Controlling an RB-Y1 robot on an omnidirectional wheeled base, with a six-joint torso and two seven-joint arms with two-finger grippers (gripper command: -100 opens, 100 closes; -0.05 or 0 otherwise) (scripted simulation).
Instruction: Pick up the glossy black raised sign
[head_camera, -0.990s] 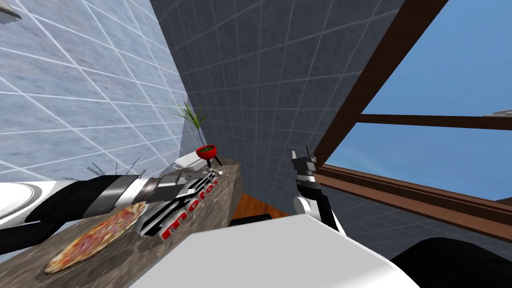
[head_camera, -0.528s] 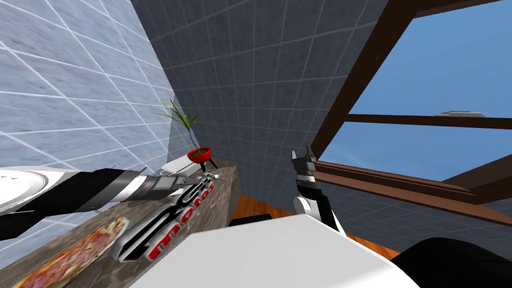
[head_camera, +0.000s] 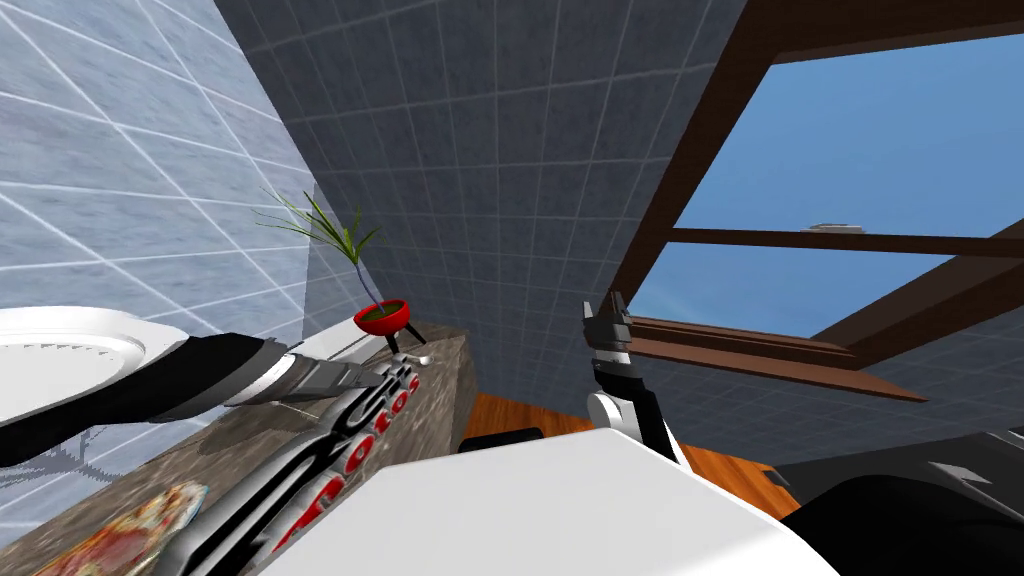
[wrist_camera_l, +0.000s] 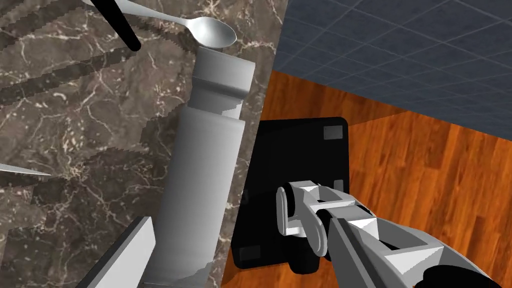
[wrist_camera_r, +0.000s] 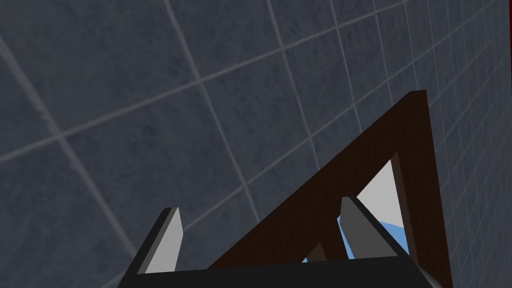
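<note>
At the far left a pizza (head_camera: 120, 530) is being shown lying on the dark marbled counter (wrist_camera_l: 75, 125), close to the near end of the glossy black raised sign (head_camera: 330, 450). The sign is being borne by the counter alone, lying flat along its edge, with red letters set beside the black ones and its far end reaching under the left arm (head_camera: 200, 385). The left gripper (wrist_camera_l: 239, 221) is being held low over that far end with its fingers (wrist_camera_l: 132, 250) wide apart, clamping nothing. In the left wrist view a grey rounded bar (wrist_camera_l: 200, 175) is being seen on the counter between the fingers, just beside one of them. Whether it is being touched, or belongs to the sign, cannot be told. Past the bar's end a spoon (wrist_camera_l: 210, 31) is being shown, and near it a red pot (head_camera: 381, 316) with a thin green plant is being carried on black legs. Further right the right gripper (head_camera: 606, 312) is being held up in the air, well apart from the counter, its fingers (wrist_camera_r: 167, 240) being spread wide around nothing. At the far right a brown window frame (head_camera: 700, 150) is being shown against blue.
</note>
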